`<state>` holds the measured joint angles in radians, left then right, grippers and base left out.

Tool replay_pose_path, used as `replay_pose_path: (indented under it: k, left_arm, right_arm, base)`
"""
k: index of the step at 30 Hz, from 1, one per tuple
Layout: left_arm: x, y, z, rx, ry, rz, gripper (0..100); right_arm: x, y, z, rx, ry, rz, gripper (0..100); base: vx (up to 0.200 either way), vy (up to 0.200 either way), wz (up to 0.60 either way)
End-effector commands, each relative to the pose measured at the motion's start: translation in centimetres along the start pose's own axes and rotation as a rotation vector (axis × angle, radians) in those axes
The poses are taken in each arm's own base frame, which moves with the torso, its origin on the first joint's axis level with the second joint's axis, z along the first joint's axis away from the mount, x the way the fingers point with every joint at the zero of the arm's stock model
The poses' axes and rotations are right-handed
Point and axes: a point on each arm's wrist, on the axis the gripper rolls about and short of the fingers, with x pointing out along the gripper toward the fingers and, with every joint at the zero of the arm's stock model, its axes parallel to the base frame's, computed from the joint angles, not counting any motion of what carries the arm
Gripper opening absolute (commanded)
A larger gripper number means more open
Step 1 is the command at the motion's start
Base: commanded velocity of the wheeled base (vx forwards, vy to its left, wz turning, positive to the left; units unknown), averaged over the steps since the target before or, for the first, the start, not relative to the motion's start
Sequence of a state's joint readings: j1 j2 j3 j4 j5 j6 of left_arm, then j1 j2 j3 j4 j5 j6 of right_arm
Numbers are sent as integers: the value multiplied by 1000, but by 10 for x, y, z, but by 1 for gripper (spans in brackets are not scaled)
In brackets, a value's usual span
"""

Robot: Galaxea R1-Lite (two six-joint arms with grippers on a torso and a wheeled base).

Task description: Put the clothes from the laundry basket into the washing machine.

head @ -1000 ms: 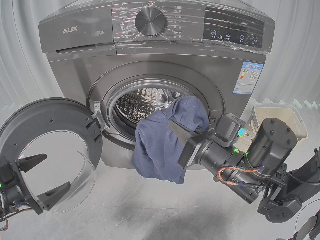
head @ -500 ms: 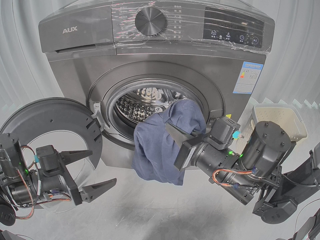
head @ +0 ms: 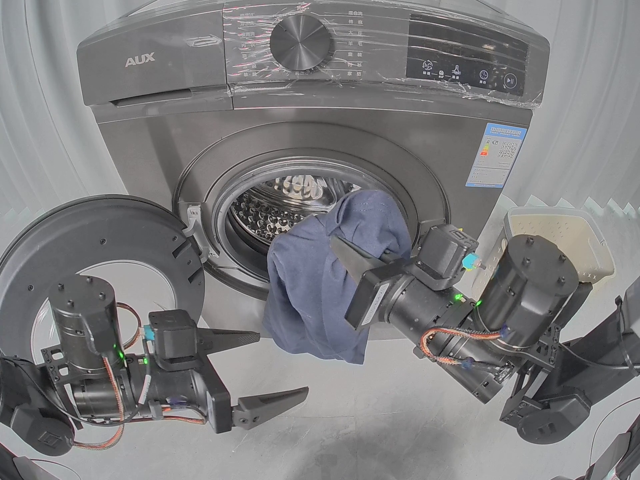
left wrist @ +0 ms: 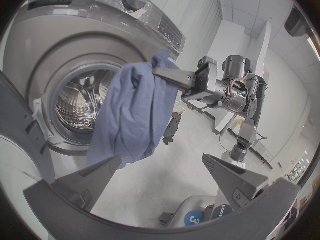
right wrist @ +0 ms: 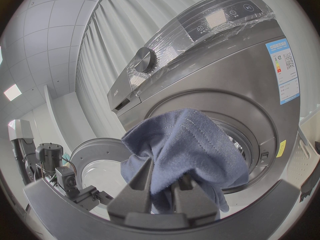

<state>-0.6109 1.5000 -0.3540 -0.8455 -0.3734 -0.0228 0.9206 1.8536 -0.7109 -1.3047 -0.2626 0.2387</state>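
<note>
My right pincer (head: pixel 341 247) is clenched on the navy garment (head: pixel 313 288), which hangs lengthwise, long axis downward, before the washing machine (head: pixel 167 141) mouth (blue-white label (head: pixel 495 156), print too small). My left pincer (head: pixel 280 363) gapes, low by the open door (head: pixel 100 235).

Brand lettering (head: pixel 140 59) on washing machine (head: pixel 167 141) drawer front (head: pixel 190 78), blue label sticker (head: pixel 496 155) lower right, small print round dial (head: pixel 301 43)

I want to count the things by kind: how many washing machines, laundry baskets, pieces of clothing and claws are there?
Washing machine: 1
Laundry basket: 1
Clothes: 2 (blue garment in the right claw, dark garment at the basket)
Claws: 2 (left claw open, the right one shut)
Total: 6
</note>
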Motion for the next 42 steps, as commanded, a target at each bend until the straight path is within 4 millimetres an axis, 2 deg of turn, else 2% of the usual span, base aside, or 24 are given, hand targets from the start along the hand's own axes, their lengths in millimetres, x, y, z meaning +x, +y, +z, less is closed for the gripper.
replay_pose_path:
  k: [1,5,12,18,27,33,42]
  left_arm:
    - [23,2,-2,-25,35,-2,100]
    - [37,1,-3,-37,24,9,100]
    - [73,-3,-7,-50,-57,72,100]
    - [93,-2,-10,-50,-118,98,100]
    - [102,-8,-8,-103,-134,75,100]
    - [106,-22,-4,-161,-150,22,100]
    - [101,-27,-7,-164,-137,10,100]
  right_arm:
    - [3,0,-1,1,-1,-1,0]
    - [3,0,-1,0,-1,-3,0]
    - [4,-1,-1,0,-4,-8,0]
    - [4,-1,-1,0,-5,-10,0]
    - [5,-2,-3,-2,2,-14,0]
    - [6,-3,-5,-3,4,-17,0]
    - [12,-12,-4,-10,-4,-57,0]
  base:
    - [0,0,0]
    - [0,0,0]
    - [0,0,0]
    - [0,0,0]
    - [0,0,0]
    - [0,0,0]
    - [0,0,0]
